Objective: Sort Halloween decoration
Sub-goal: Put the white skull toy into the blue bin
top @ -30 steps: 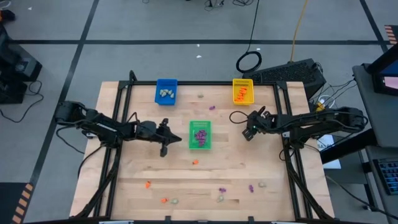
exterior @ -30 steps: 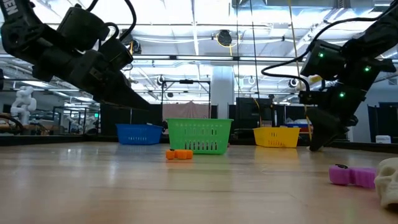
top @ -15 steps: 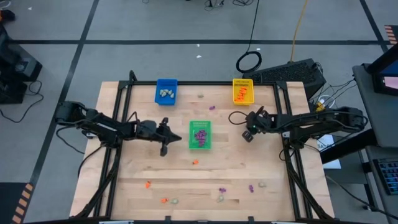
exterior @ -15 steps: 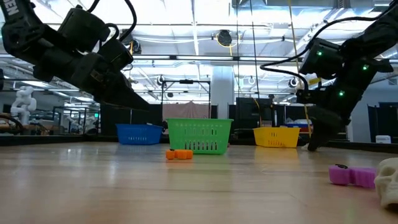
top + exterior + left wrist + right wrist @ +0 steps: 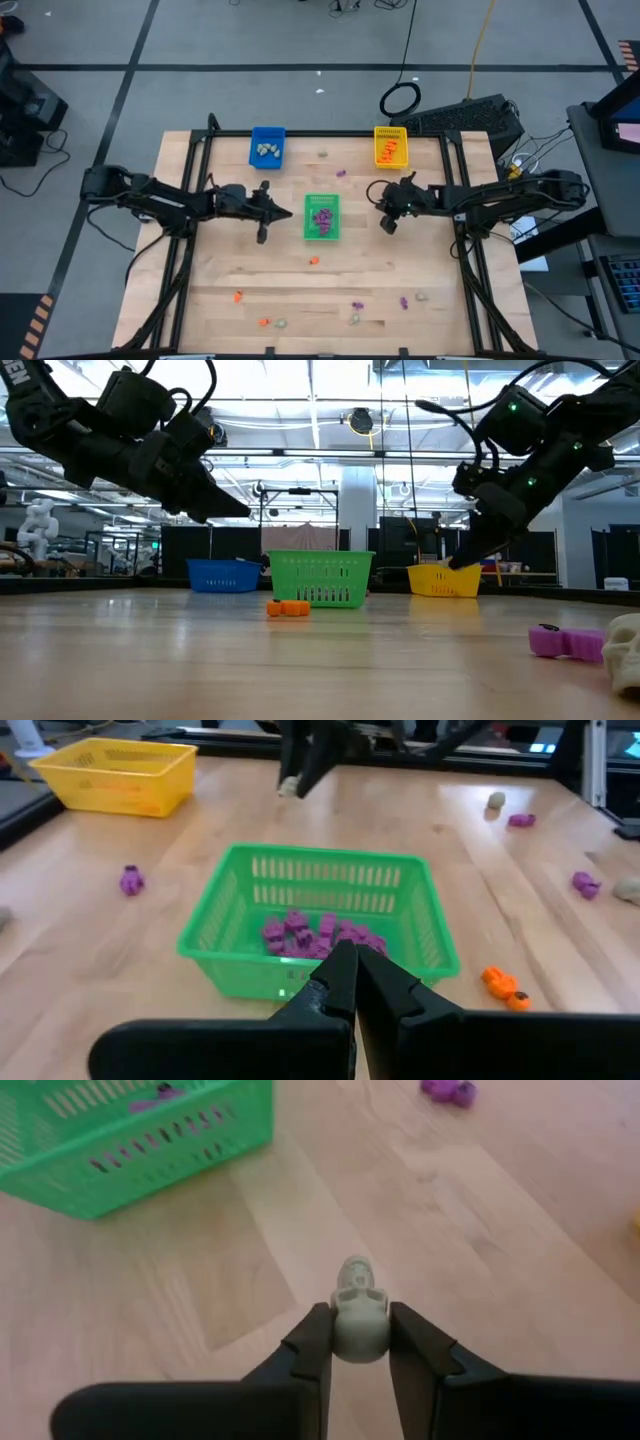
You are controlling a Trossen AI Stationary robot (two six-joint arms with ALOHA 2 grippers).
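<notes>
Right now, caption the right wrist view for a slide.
Right claw grips a pale skull trinket above the wooden table, green tray beyond.

The left dark six-joint arm reaches in from the table's left side, its two-finger left gripper [image 5: 264, 221] hanging above the wood with both fingers [image 5: 345, 982] pressed together, empty. The right dark arm stretches in from the right side, raised clear of the table, its right gripper [image 5: 359, 1342] clamped on a small pale grey-white skull-shaped trinket [image 5: 357, 1318] between its fingertips.
</notes>
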